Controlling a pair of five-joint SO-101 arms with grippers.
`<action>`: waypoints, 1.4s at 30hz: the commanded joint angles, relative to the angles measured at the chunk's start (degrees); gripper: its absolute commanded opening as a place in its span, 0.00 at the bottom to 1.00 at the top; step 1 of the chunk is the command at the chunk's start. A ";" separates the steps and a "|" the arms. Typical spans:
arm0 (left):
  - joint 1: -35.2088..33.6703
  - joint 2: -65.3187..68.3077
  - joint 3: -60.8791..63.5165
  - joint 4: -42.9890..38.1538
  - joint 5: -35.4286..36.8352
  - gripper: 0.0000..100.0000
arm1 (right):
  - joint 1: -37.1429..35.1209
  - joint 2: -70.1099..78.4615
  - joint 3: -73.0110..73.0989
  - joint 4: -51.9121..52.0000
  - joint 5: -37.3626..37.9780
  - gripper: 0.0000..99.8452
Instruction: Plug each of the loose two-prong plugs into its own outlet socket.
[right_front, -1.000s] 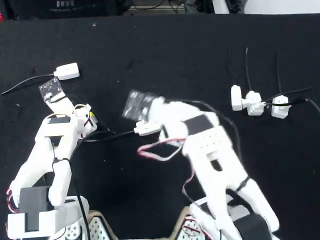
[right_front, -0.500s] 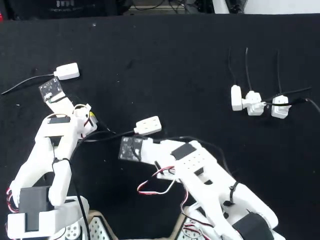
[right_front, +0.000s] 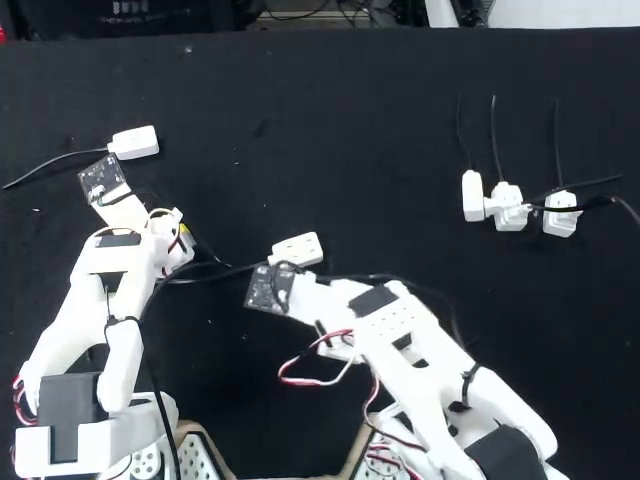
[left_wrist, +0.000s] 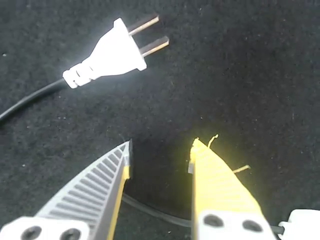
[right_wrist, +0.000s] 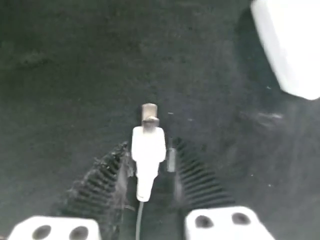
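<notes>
A loose white two-prong plug (left_wrist: 112, 52) on a black cord lies flat on the black cloth just ahead of my left gripper (left_wrist: 160, 150), which is open and empty. From above, this plug (right_front: 133, 142) is hidden under the left gripper (right_front: 103, 180). My right gripper (right_wrist: 148, 160) is closing on a small white plug (right_wrist: 148, 145), prongs pointing forward. A white outlet socket (right_wrist: 290, 45) lies a short way ahead and to one side. In the high view the right gripper (right_front: 270, 286) is beside that socket (right_front: 298, 249).
At the right of the table sits a cluster of white sockets and plugs (right_front: 510, 205) with thin black cords running to the back. A black cord (right_front: 215, 272) trails from the middle socket toward the left arm. The table is covered in black cloth (right_front: 350, 120).
The right arm swung back from over the middle socket toward the table's front, then edged toward the socket again. The socket stayed where it was. The left arm stayed still.
</notes>
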 joint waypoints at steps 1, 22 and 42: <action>-0.04 -1.67 -0.84 -0.62 0.53 0.20 | 5.54 -0.57 -0.57 -4.84 -0.53 0.01; -0.04 -25.58 10.24 0.18 0.09 0.20 | -0.62 0.40 -15.08 -12.48 -29.19 0.01; 12.35 -63.03 29.58 -1.41 -4.75 0.20 | -9.41 2.51 2.42 -42.20 -38.07 0.01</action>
